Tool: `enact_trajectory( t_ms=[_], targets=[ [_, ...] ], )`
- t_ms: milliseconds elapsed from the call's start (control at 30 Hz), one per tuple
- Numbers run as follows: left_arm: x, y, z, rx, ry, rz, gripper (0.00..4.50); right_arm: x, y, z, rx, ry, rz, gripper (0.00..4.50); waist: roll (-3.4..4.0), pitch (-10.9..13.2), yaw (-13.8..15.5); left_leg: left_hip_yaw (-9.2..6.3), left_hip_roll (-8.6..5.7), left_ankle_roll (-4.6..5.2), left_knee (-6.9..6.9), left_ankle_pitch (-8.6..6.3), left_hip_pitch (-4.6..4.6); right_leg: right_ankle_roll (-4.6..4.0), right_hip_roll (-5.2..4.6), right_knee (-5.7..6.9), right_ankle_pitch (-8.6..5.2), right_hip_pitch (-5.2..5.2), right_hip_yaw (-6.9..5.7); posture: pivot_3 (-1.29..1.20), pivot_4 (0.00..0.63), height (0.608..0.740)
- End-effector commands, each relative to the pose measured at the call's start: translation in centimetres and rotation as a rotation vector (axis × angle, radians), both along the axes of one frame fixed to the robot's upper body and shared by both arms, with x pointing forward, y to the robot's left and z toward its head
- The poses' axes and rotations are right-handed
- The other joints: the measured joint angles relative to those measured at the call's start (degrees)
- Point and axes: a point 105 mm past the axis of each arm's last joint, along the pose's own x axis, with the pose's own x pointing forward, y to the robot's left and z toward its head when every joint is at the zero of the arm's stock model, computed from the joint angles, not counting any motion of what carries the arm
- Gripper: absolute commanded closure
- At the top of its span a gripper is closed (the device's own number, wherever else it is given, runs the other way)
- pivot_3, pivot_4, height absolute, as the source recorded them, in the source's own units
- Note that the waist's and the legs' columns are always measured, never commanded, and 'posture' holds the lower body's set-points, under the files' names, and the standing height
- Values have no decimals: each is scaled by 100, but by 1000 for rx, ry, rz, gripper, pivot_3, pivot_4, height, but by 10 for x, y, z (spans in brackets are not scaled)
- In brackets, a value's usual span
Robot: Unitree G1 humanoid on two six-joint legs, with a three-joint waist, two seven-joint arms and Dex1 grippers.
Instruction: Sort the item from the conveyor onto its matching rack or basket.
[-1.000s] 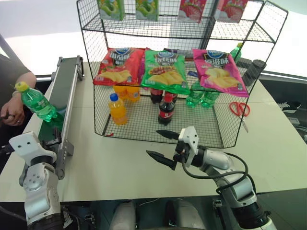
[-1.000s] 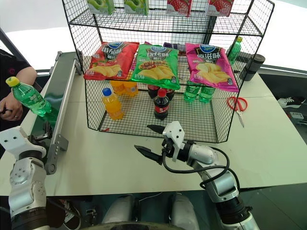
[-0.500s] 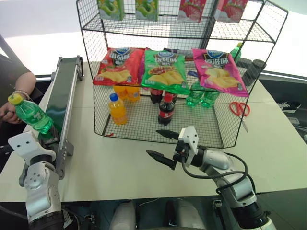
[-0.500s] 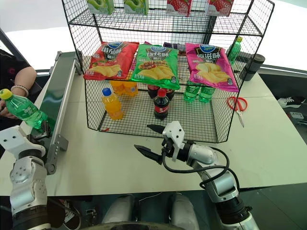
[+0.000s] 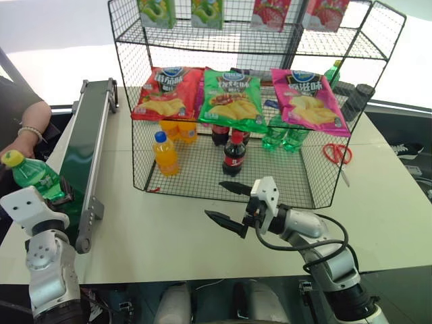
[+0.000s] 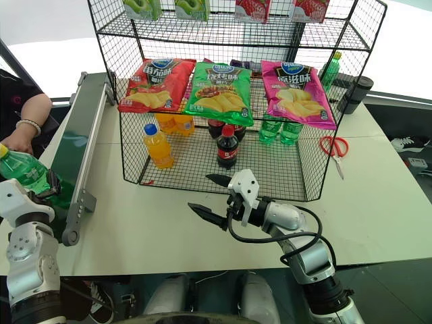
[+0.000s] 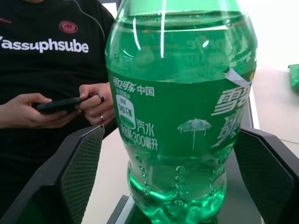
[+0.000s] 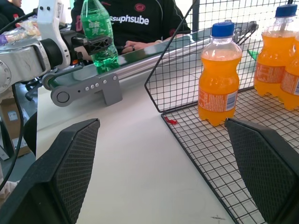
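Your green bottle [image 5: 34, 177] is at the near end of the belt [image 5: 84, 152], between the fingers of your left tool [image 7: 163, 186]. The fingers stand wide beside the bottle — whether they touch it, you cannot tell. Your right tool [image 5: 229, 206] is open and holds nothing, just in front of the rack [image 5: 324, 182]. So the job has only begun — you must carry the bottle to the rack, by the other green bottles [image 5: 283, 138].
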Motion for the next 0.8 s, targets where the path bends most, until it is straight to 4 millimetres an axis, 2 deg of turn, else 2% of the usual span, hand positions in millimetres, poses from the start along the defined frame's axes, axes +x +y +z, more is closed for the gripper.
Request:
enact_trajectory(
  t_ms=[33,167,267,400,533,667,800],
  targets=[
    [-3,6,11,26,-29,22,249,0,4,9,27,-29,20,12,0,0,-2,0,0,0,0,0,0,0,0,0,0,-1,0,0,150,734],
    [-2,4,10,21,-31,7,1625,1,3,9,26,-30,19,0,1,0,6,0,0,0,0,0,-1,0,0,0,0,-1,-1,0,150,734],
    [2,-6,21,50,-69,-58,1637,2,3,9,26,-31,14,0,0,0,7,-1,0,0,0,0,-2,0,-2,0,0,-1,-2,0,150,734],
    [13,-37,61,169,-159,-260,1637,7,-4,12,8,-67,-22,0,-20,5,10,-9,-1,-1,3,1,-18,0,-2,-1,0,-10,-10,0,150,734],
    [21,-68,81,227,-190,-457,1637,11,-9,14,-7,-92,-33,0,-29,8,-3,-17,-2,-2,8,1,-32,-1,-3,-4,1,-17,-16,0,150,734],
    [20,-142,76,272,-117,-907,1637,10,-15,26,12,-100,-18,0,-12,18,-5,-13,-3,-2,2,1,-31,-1,-2,-9,1,-17,-15,0,150,734],
    [10,-188,57,240,-24,-1211,1637,4,-16,39,37,-89,22,0,2,27,-9,-11,-2,-2,2,1,-29,-2,8,-9,1,-17,-13,0,150,734]
  ],
)
